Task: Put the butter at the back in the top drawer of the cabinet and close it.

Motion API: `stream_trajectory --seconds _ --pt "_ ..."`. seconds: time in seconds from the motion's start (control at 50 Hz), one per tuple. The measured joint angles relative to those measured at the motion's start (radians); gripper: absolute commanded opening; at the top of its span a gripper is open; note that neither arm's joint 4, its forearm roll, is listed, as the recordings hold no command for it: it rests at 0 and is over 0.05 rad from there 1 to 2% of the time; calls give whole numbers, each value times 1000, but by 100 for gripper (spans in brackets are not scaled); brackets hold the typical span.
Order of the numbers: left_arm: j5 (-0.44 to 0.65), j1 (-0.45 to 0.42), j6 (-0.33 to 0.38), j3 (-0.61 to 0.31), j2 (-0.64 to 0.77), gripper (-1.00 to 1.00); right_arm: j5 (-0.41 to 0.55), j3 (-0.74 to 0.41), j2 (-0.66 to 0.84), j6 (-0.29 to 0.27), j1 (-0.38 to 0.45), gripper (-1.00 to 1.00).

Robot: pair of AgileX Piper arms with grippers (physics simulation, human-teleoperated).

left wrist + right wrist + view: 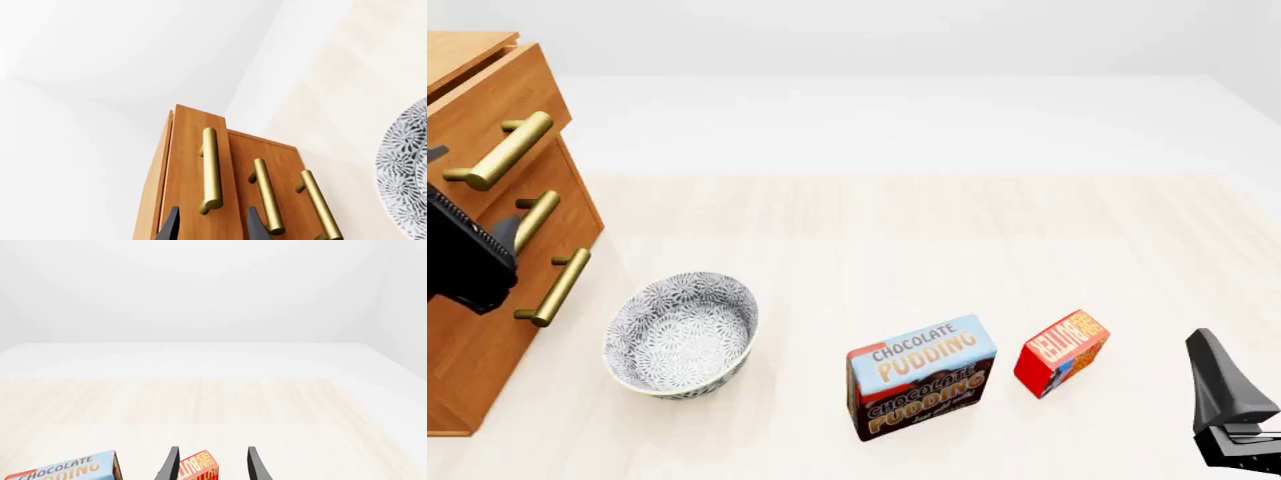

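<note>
The butter (1062, 352) is a small red box on the table at the front right, and it also shows in the right wrist view (199, 469). My right gripper (213, 466) is open to the right of it, with the box showing between the fingers; in the front view the right gripper (1225, 395) is at the lower right. The cabinet (481, 330) stands at the left. Its top drawer (193, 165) sticks out a little past the two lower fronts. My left gripper (213, 227) is open, with the end of the top drawer's brass handle (211, 170) just ahead between the fingers.
A patterned bowl (681, 335) sits on the table next to the cabinet and shows in the left wrist view (407, 170). The Chocolate Pudding box (921, 378) stands left of the butter. The two lower drawer handles (554, 285) lie below the left gripper.
</note>
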Motion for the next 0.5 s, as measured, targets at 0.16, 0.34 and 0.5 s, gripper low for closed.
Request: stream_trajectory --seconds 0.16,0.34,0.5 --pt "-31 5 14 3 23 100 0 0 0 0 0 100" --pt "-65 9 26 6 50 100 0 0 0 0 0 100" --pt "-89 14 34 8 71 100 0 0 0 0 0 100"
